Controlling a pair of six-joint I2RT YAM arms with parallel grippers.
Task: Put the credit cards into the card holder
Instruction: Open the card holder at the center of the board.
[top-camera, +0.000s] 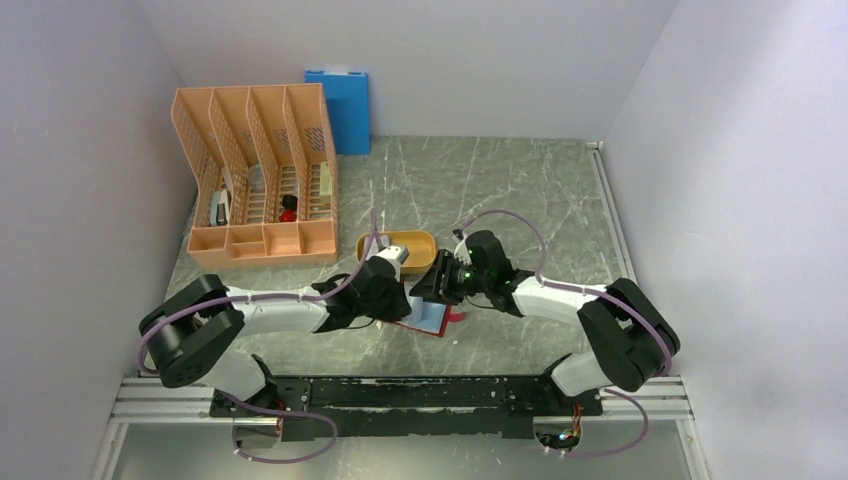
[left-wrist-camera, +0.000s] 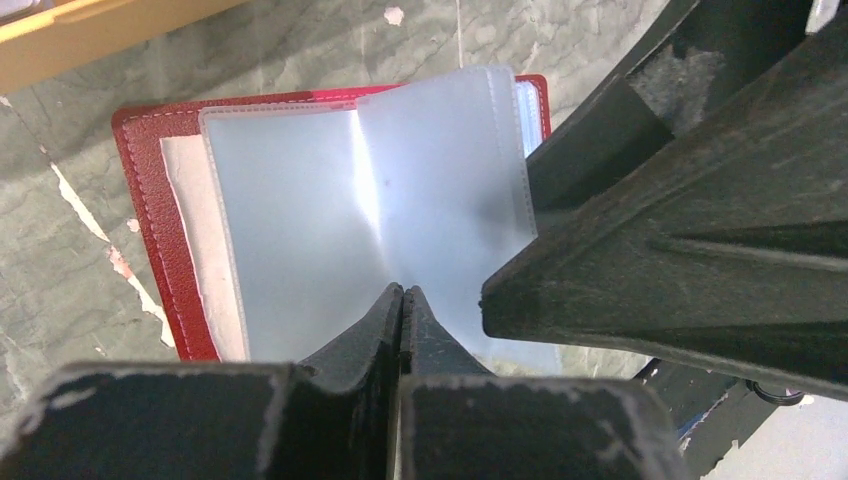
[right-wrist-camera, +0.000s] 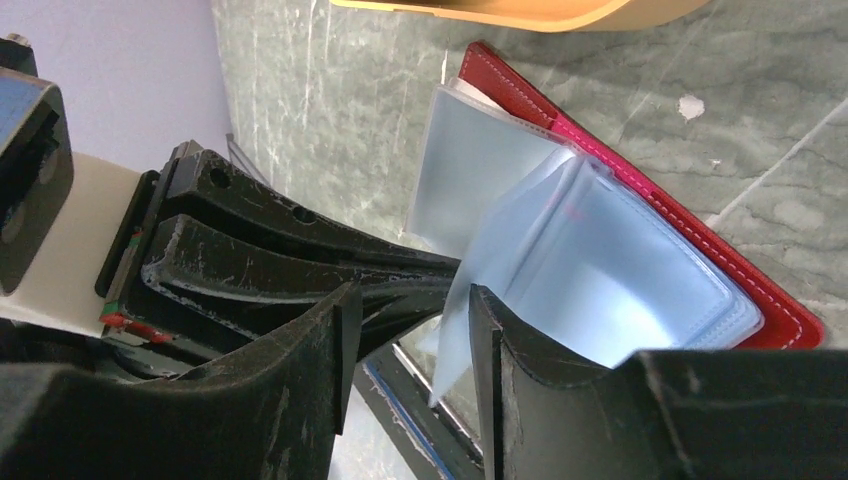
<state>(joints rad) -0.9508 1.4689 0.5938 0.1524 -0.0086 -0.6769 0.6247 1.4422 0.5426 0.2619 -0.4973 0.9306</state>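
Note:
The dark red card holder (top-camera: 433, 320) lies open on the table between the two grippers, its pale blue-grey pockets (left-wrist-camera: 330, 200) fanned upward. My left gripper (left-wrist-camera: 403, 292) is shut, its tips resting over the near edge of the pockets; it also shows in the top view (top-camera: 403, 300). My right gripper (right-wrist-camera: 412, 300) is open, with one loose pocket sheet (right-wrist-camera: 470, 300) standing between its jaws against the right finger. From above, the right gripper (top-camera: 438, 290) sits over the holder's far edge. No credit card shows clearly in any view.
The orange oval tray (top-camera: 425, 245) sits just behind the holder. A peach file organiser (top-camera: 260, 180) stands at the back left with a blue folder (top-camera: 340, 105) against the wall. White walls close in on both sides.

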